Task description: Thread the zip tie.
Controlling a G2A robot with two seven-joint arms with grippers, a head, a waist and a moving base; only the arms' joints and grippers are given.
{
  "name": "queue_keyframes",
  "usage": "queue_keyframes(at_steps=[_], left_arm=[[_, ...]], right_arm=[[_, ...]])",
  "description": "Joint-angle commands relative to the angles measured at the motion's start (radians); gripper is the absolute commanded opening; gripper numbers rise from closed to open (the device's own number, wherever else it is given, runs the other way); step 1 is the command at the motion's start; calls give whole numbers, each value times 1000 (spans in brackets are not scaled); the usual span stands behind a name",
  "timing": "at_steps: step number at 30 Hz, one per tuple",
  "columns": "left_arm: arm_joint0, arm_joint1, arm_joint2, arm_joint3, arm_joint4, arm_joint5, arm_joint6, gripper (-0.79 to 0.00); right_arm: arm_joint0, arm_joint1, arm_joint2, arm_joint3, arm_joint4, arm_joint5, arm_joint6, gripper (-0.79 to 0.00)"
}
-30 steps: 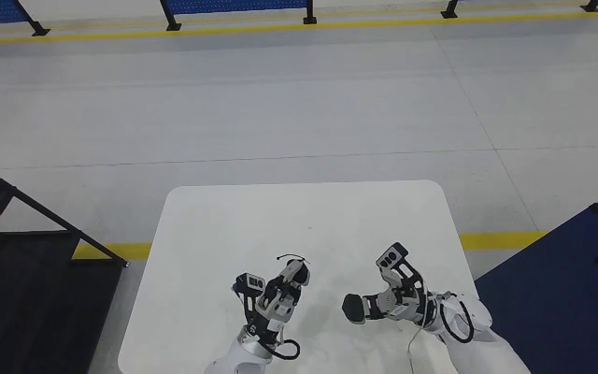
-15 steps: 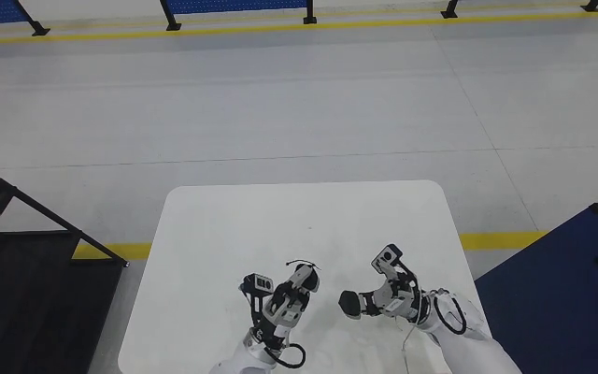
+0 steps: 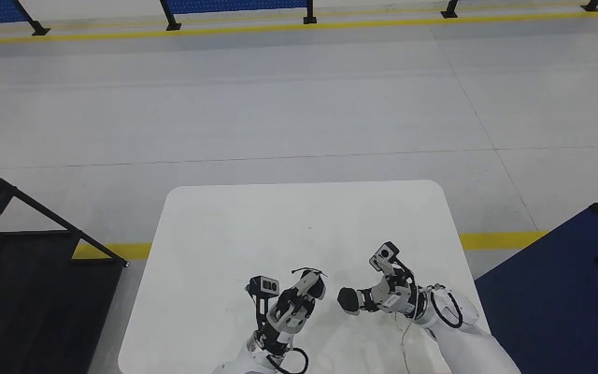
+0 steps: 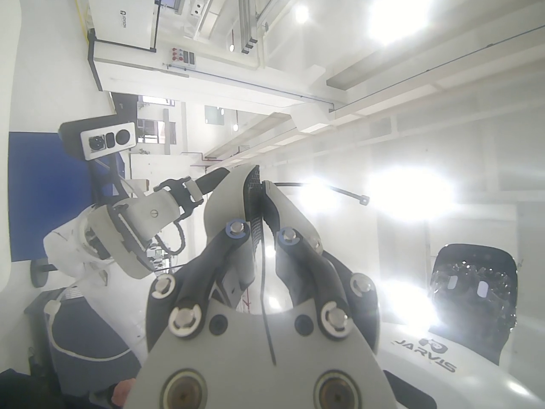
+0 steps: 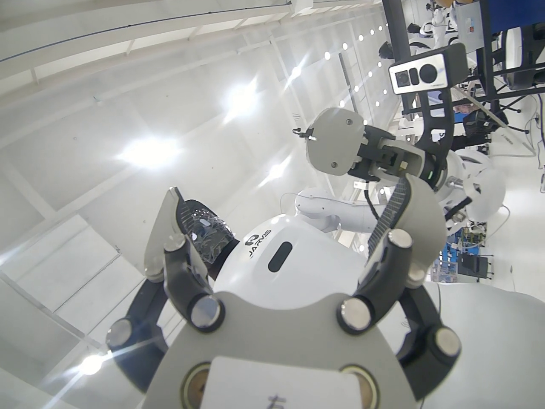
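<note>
Black zip tie (image 4: 317, 189) sits pinched in the left gripper (image 4: 259, 177), right gripper (image 5: 290, 185) spread near it; we judge threading unstarted, so next, grasp and feed its tail.

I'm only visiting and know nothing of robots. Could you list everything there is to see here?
zip tie: one, black, pinched in the left gripper above the table's near end
table: one, white, middle of the floor
floor lines: two, yellow, one by the table, one by the barriers
barriers: a row, blue, far edge
panel: one, dark blue, robot's right
screen: one, black, robot's left
left gripper: one, grey and black, shut
right gripper: one, grey and black, open, facing the left one
</note>
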Motion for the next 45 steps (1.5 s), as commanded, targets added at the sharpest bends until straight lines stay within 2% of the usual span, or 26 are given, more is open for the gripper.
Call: queue_keyframes(at_steps=[1, 6, 8, 11, 13, 15, 23, 26, 45], left_arm=[[0, 0, 6, -10, -40, 13, -22, -785], [5, 4, -7, -14, -79, 31, -60, -785], [7, 5, -10, -14, -78, 31, -61, -785], [11, 6, -11, -14, -77, 31, -62, -785], [13, 6, -8, -15, -75, 32, -62, -785], [13, 5, -3, -15, -79, 33, -62, -785], [8, 2, 19, -1, -84, 35, -66, -785], [7, 1, 27, 3, -84, 34, -62, -785], [-1, -5, 48, 18, -82, 24, -23, -785]], right_arm=[[2, 0, -2, -4, -15, -4, -7, 0], [20, -3, -15, -8, -34, -21, -10, -3], [26, -6, -23, -5, -26, -25, -4, -203], [40, -11, -37, 6, -11, -34, 3, -391], [52, -14, -47, 15, -5, -41, 7, -397], [66, -19, -61, 27, -5, -48, 8, -440], [102, -32, -98, 63, 4, -74, 19, -483], [109, -35, -103, 72, 7, -88, 25, -529], [91, -37, -87, 43, 7, -123, 67, -573]])
